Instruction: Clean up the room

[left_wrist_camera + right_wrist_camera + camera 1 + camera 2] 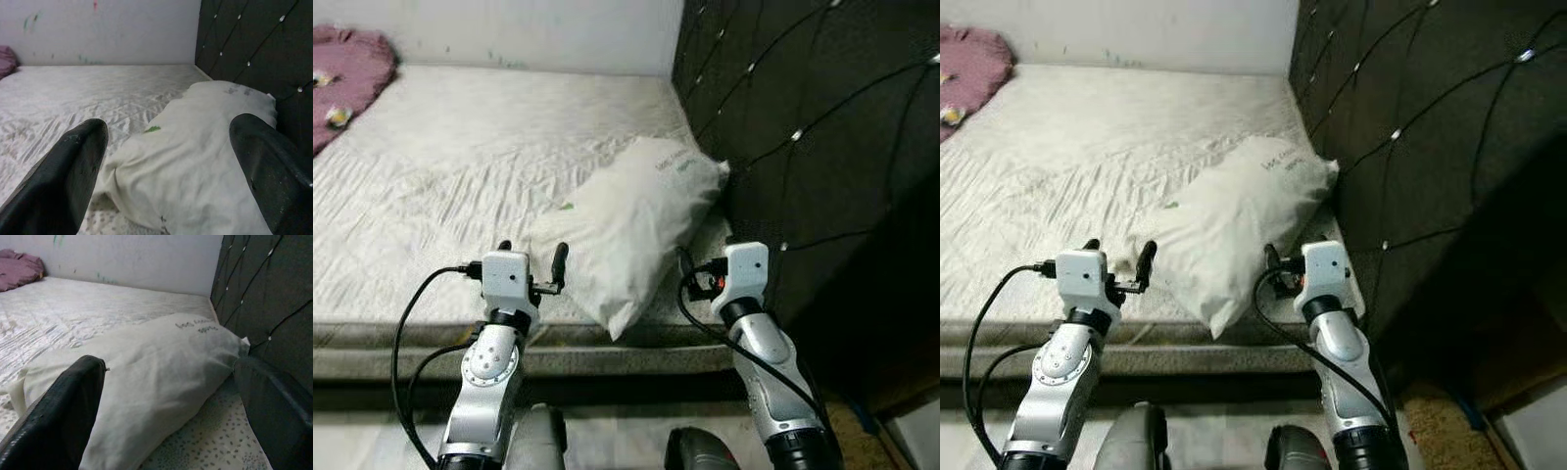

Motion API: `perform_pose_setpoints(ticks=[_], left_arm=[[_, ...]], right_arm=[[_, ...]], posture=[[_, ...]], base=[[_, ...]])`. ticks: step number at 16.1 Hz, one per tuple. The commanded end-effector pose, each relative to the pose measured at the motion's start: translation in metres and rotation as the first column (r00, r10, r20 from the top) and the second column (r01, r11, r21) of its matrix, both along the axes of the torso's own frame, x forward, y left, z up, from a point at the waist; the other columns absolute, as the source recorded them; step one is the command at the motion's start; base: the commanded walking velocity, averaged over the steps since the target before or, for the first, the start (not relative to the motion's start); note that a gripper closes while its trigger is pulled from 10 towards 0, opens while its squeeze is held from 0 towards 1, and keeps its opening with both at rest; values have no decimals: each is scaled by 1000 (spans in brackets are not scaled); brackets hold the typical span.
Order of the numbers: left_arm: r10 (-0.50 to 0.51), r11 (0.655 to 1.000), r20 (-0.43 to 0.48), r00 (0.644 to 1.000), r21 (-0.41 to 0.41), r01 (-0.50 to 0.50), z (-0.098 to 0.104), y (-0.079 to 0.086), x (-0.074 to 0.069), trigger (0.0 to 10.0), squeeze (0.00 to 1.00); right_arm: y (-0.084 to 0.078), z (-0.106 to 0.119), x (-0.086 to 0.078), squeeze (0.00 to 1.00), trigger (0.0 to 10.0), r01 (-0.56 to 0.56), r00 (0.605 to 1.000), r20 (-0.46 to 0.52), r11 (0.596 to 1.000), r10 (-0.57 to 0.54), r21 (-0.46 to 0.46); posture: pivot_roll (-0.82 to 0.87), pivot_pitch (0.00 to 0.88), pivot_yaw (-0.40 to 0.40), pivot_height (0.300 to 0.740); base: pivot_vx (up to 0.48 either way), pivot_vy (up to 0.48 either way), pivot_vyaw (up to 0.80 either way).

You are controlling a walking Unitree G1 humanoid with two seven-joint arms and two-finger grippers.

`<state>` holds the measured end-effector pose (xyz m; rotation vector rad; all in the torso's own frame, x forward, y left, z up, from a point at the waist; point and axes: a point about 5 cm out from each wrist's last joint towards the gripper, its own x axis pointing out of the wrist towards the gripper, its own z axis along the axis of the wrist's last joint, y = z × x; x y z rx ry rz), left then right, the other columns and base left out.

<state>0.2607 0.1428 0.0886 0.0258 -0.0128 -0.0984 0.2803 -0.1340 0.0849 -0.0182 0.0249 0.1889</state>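
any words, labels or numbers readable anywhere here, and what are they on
Nothing can be read for certain.
Pillow: two short lines of dark print near its end by the headboard, too blurred to read.
Pillow: a small green mark on its cover, not lettering as far as can be told.
Wall: coloured smudges, no words.

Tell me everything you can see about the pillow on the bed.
The pillow is off-white soft cloth, plump and creased, with small grey printed lettering near its far end and a tiny green mark on its near half. It lies flat and slantwise on the mattress, its far corner against the dark padded headboard, its near corner pointing to the bed's front edge. Both grippers, left and right, are open just short of it, not touching.
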Motion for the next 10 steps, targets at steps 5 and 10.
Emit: perform_pose_setpoints(ticks=[5, 10], left_arm=[[-17, 1000, 7, 1000, -2, 17, 3, -3, 2, 10000, 0], [-19, 1000, -1, 1000, 0, 19, 2, -3, 2, 10000, 0]], right_arm=[[1, 6, 2, 0, 10000, -15, 1000, 22, 1000, 15, 1], [6, 9, 1, 0, 10000, -67, 997, 46, 997, 68, -23]], posture=[[-13, 0, -40, 671], [-16, 0, -40, 671]], base=[[406, 0, 0], [398, 0, 630]])
